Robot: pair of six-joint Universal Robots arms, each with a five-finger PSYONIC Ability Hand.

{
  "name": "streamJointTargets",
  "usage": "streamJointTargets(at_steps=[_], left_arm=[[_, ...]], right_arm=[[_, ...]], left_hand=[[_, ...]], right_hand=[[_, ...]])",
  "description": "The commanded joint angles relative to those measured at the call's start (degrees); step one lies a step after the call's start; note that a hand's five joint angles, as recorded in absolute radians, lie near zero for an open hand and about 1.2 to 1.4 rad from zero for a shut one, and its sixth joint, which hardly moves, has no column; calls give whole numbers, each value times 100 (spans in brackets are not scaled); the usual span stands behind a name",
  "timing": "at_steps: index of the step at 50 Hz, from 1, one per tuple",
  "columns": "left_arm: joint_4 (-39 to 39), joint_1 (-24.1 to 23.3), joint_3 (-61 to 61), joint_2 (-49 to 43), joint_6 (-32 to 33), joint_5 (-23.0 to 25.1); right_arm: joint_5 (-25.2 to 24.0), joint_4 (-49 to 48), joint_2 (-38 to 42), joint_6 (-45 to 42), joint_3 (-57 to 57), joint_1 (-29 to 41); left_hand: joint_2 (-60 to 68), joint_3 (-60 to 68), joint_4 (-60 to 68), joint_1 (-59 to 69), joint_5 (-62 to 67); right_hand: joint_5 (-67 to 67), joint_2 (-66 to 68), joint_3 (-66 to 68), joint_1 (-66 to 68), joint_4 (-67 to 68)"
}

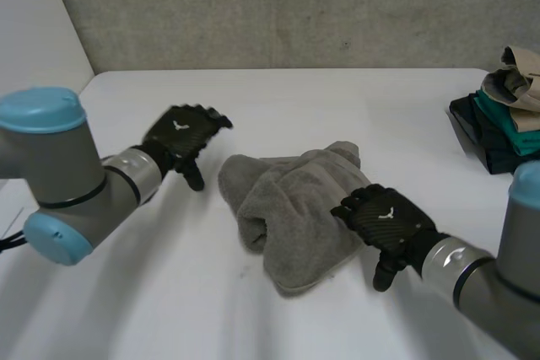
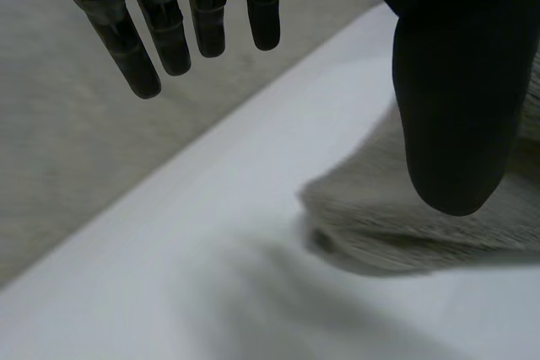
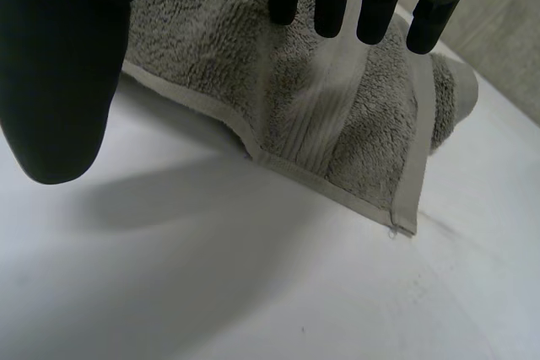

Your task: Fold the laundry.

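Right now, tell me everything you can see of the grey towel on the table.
The grey towel is fluffy terry with a flat hemmed border and a woven band near one end. It lies bunched and loosely rolled on itself, not neatly folded, on the middle of the white table. The right hand reaches over its edge with straight fingers; whether they press it I cannot tell. The left hand hangs open beside its other end, apart from it.

No legible txt, nos. or brand names anywhere. Only candidate: small white mark [image 1: 179, 126] on back of left hand [image 1: 169, 142], w/ a similar one on back of right hand [image 1: 401, 227]. Both are too small to make out as letters or a logo.
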Motion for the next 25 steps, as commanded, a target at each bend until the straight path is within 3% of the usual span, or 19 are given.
streamJointTargets(at_steps=[1,7,13,20,25], left_arm=[[-624,-65,910,-861,9,1109],[-668,-258,1324,-1310,18,1127],[-677,-416,1693,-1767,27,943],[-660,-460,1869,-1934,18,539],[-581,-487,1852,-1899,79,257]], right_arm=[[83,-1166,463,100,283,199],[241,-1492,744,108,169,437],[523,-2002,990,100,81,657],[532,-2116,1122,100,-51,762],[558,-2116,1122,100,-174,780]], left_hand=[[445,465,437,434,421],[662,683,655,651,639],[1721,1742,1714,1710,1698],[4913,4933,4906,4902,4890],[6380,6400,6373,6369,6357]], right_hand=[[-267,-176,-196,-299,-200],[-159,-69,-88,-191,-92],[1204,1294,1275,1172,1270],[1878,1968,1949,1845,1944],[1878,1968,1949,1845,1944]])
